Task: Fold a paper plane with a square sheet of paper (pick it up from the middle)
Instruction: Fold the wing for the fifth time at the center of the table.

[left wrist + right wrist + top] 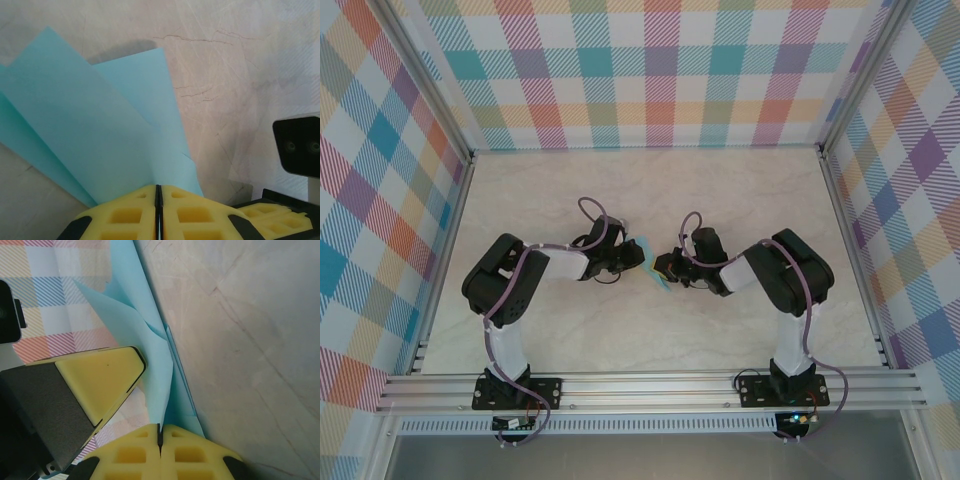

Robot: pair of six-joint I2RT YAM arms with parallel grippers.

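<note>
The light blue sheet of paper (654, 262) hangs folded between my two grippers over the middle of the table. In the left wrist view its overlapping layers (100, 130) fan out from my left gripper (158, 187), whose yellow pads are shut on the paper's lower edge. In the right wrist view a creased, pointed fold of the paper (145, 330) rises from my right gripper (160, 429), which is shut on it. The left gripper's pad (100, 380) is close beside that fold. From above, the left gripper (634, 256) and right gripper (666, 268) meet at the paper.
The pale marble-patterned table top (650, 190) lies under the paper. Plaid-covered walls (650, 60) and metal frame rails (650, 385) enclose the workspace. The right arm's wrist camera (297, 145) sits close to the paper's right.
</note>
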